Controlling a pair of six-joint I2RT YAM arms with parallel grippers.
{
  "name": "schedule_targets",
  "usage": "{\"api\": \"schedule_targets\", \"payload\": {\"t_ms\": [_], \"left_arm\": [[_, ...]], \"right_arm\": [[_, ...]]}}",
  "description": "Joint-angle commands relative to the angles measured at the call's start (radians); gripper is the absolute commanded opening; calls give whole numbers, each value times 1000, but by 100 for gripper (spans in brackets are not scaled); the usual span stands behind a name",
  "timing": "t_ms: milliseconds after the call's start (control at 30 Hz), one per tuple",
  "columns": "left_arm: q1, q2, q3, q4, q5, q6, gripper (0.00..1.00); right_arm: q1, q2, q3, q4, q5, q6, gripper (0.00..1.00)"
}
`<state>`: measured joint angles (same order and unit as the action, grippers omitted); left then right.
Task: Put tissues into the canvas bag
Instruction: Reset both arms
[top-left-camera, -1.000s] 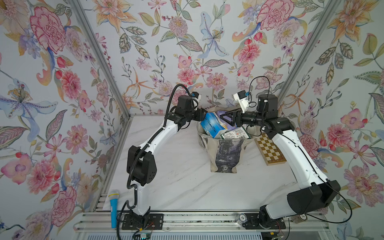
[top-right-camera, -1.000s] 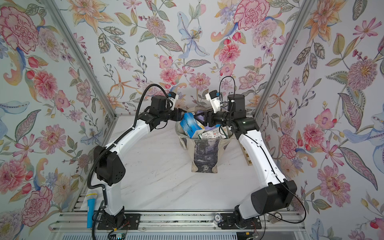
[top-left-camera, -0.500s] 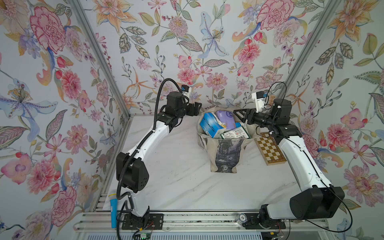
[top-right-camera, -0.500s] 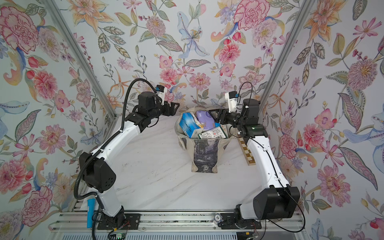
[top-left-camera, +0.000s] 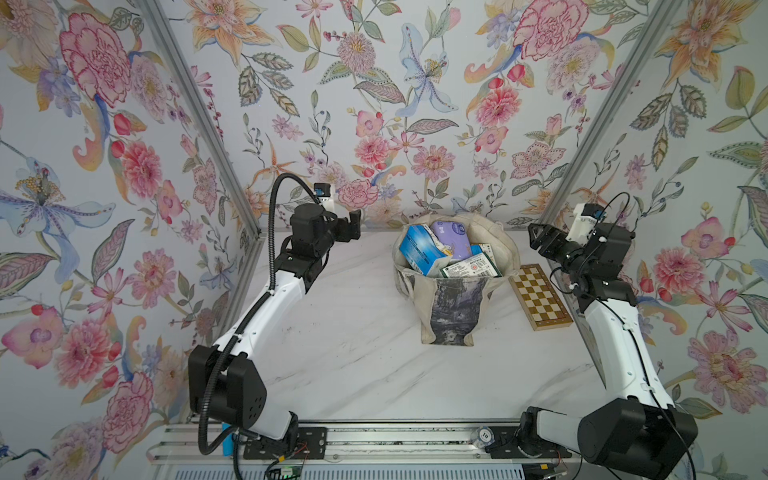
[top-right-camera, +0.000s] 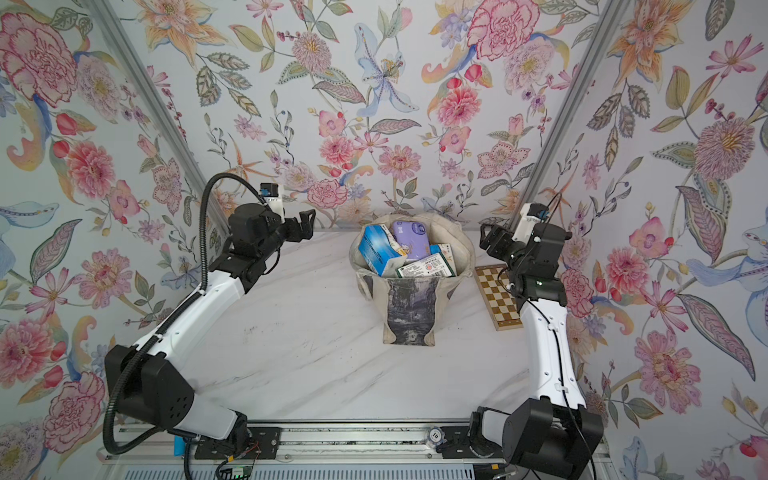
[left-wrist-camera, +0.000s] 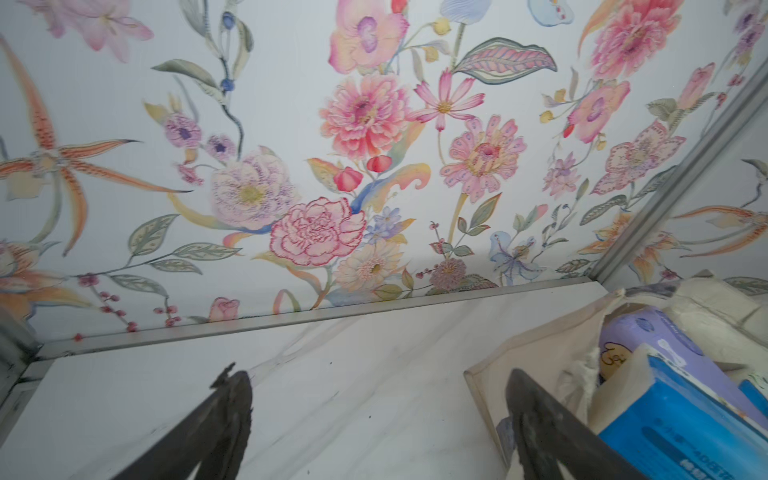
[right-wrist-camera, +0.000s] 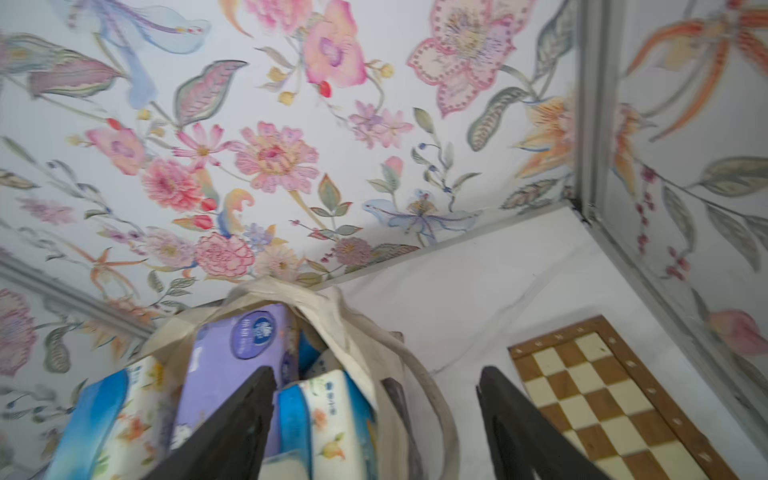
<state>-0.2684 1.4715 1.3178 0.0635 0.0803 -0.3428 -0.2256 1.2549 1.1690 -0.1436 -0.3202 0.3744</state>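
Observation:
The cream canvas bag (top-left-camera: 451, 307) (top-right-camera: 409, 307) stands upright at the back middle of the table, its mouth open. Tissues fill it to the rim: a blue-and-white pack (top-left-camera: 417, 249), a lilac one (top-left-camera: 451, 237) and a green-white one (top-left-camera: 469, 268) lie on top. My left gripper (top-left-camera: 353, 226) (left-wrist-camera: 376, 382) hovers to the left of the bag, open and empty. To the bag's right my right gripper (top-left-camera: 538, 239) (right-wrist-camera: 378, 378) is open too, holding nothing. In the right wrist view the bag's strap handle (right-wrist-camera: 432, 395) lies beyond the jaws.
A wooden chessboard (top-left-camera: 540, 297) (right-wrist-camera: 602, 395) lies flat just right of the bag, under the right arm. Floral walls close in on three sides. A blue toy microphone (top-left-camera: 226, 440) shows partly behind the left arm's base, by the front rail (top-left-camera: 395, 440).
Both grippers have drawn back from the bag's mouth, the left one leftward and the right one rightward. Their jaws have spread wider. The bag and packs stay put.

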Motion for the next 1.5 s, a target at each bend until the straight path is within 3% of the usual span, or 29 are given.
{"api": "schedule_targets", "payload": {"t_ms": [0, 167, 300, 367, 500, 600, 867, 933, 1033, 1100, 1133, 1233, 1367, 1467], "left_arm": [[37, -90, -122, 119, -144, 10, 99], [58, -184, -383, 358, -410, 134, 99], [58, -214, -663, 683, -496, 293, 100], [58, -207, -773, 808, -566, 305, 99], [63, -189, -862, 795, -661, 305, 99], [65, -145, -913, 839, -659, 316, 99], [65, 66, -1095, 1366, -651, 405, 99], [76, 32, -1093, 1286, -622, 367, 99], [108, 46, -1105, 1319, -542, 356, 99], [160, 72, -1106, 1312, -408, 322, 99], [169, 119, -1109, 1379, -393, 330, 99], [173, 99, -1101, 1290, -360, 324, 99], [173, 105, -1107, 1338, -344, 334, 99], [174, 108, -1108, 1345, -344, 338, 99]], "right_arm": [[-25, -5, -85, 30, 142, 14, 81], [-31, -12, -205, 104, 267, -9, 94], [-28, -21, -306, 206, 323, -11, 99], [-29, -16, -341, 237, 342, -15, 99], [-27, 11, -359, 229, 347, -28, 99], [-23, 30, -379, 253, 360, -37, 99], [26, 54, -465, 360, 400, -99, 99], [47, 48, -509, 424, 421, -128, 99], [85, 44, -573, 534, 467, -182, 99], [105, 52, -614, 612, 488, -213, 99], [113, 57, -631, 643, 494, -224, 99], [142, 80, -677, 742, 510, -257, 99], [158, 132, -688, 780, 485, -245, 99], [204, 170, -757, 917, 517, -293, 99]]}}
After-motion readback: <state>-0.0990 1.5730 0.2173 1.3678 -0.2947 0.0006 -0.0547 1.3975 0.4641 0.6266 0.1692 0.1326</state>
